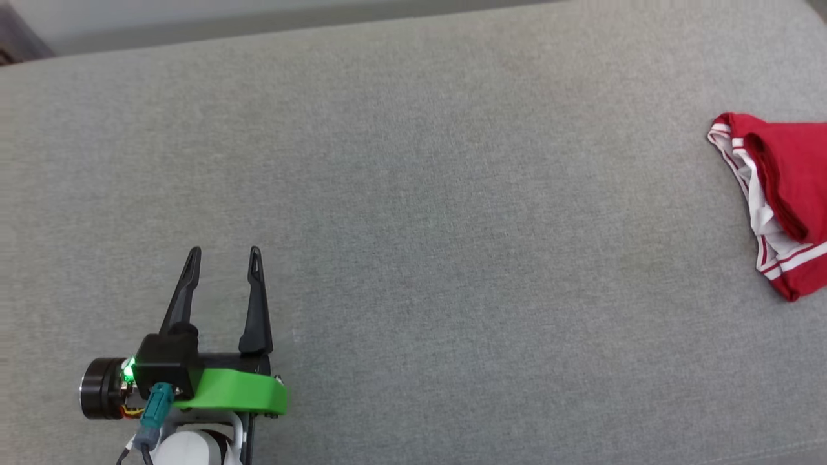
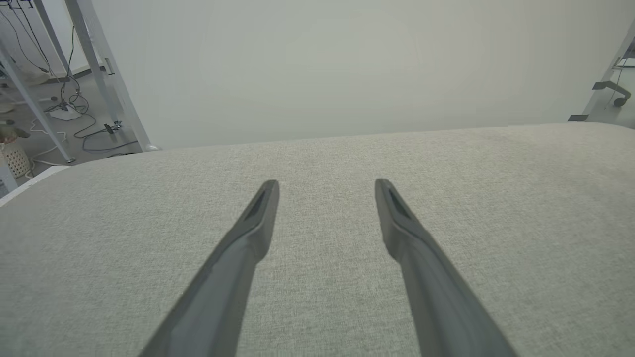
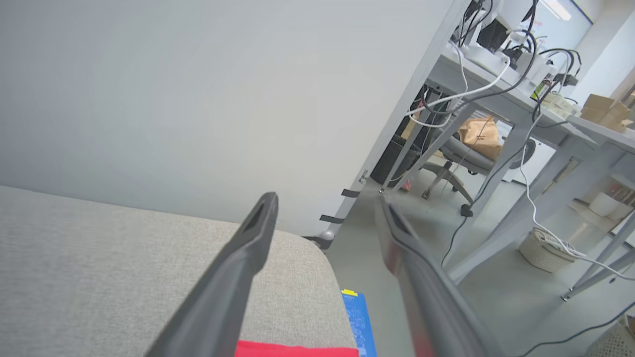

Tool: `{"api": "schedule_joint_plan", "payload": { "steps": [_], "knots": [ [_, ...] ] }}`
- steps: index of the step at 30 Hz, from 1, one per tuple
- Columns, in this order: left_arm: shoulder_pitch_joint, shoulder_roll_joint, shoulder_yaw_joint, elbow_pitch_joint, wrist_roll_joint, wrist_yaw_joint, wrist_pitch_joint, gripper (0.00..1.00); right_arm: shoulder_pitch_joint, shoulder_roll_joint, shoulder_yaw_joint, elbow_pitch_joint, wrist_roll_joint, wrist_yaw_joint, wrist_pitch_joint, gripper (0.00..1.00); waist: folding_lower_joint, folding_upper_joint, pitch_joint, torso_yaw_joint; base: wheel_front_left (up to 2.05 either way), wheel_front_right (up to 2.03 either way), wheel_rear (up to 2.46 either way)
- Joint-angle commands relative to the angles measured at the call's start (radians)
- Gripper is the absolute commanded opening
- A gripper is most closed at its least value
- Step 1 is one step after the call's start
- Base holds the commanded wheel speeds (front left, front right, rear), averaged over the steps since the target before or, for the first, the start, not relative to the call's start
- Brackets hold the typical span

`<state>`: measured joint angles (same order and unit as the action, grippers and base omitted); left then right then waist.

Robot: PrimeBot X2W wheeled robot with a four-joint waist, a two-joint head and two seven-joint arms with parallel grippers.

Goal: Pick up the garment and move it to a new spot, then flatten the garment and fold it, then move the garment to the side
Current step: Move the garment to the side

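Garment (image 1: pixel 789 174) is lying folded at far right of grey cushion (image 1: pixel 413 194), likely set aside as task asks. Right gripper (image 3: pixel 325 201) is moving well clear of it, jaws spread, gripping nothing. Left gripper (image 1: pixel 225 253) is waiting well apart, also spread, empty.

A counter (image 1: pixel 413 194) padded in grey woven fabric runs wide under a plain pale wall (image 2: pixel 317 64). Past its rounded corner a blue sheet (image 3: pixel 358 317) lies on the floor. Further off stands a grey desk (image 3: pixel 501 94) draped with cables, with a brown paper bag (image 3: pixel 480 135) on an office chair (image 3: pixel 459 161) and a woven basket (image 3: pixel 545 250) beneath.
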<state>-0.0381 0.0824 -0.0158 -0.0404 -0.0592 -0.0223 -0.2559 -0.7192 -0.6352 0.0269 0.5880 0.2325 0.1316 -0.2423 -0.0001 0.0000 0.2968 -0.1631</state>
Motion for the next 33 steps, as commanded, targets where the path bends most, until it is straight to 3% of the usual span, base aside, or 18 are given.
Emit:
{"api": "schedule_joint_plan", "payload": {
  "steps": [1, 9, 14, 23, 33],
  "knots": [
    [0.013, -0.006, 0.004, 0.005, -0.013, 0.004, -0.006, 1.00, 0.043, 0.035, -0.021, -0.052, -0.025, -0.001, -0.011, 1.00, 0.0001, 0.0000, -0.072, 0.042, 0.00, 0.00, 0.00],
    [0.039, -0.018, -0.004, 0.035, -0.026, 0.002, -0.006, 1.00, 0.249, 0.209, -0.102, -0.388, -0.082, -0.001, -0.019, 1.00, 0.0001, 0.0000, -0.149, 0.105, 0.00, 0.00, 0.00],
    [0.044, -0.022, -0.007, 0.051, -0.031, 0.000, -0.006, 1.00, 0.365, 0.325, -0.107, -0.522, -0.093, -0.001, -0.019, 1.00, 0.0001, 0.0000, -0.178, 0.140, 0.00, 0.00, 0.00],
    [0.051, -0.027, -0.001, 0.075, -0.047, -0.001, -0.006, 1.00, 0.547, 0.469, -0.061, -0.557, -0.072, -0.001, -0.019, 1.00, 0.0001, 0.0000, -0.211, 0.191, 0.00, 0.00, 0.00],
    [0.066, -0.030, -0.013, 0.099, -0.055, -0.010, -0.006, 1.00, 0.716, 0.540, -0.077, -0.556, -0.063, -0.001, -0.019, 1.00, 0.0001, 0.0000, -0.248, 0.204, 0.00, 0.00, 0.00]
  ]
}}
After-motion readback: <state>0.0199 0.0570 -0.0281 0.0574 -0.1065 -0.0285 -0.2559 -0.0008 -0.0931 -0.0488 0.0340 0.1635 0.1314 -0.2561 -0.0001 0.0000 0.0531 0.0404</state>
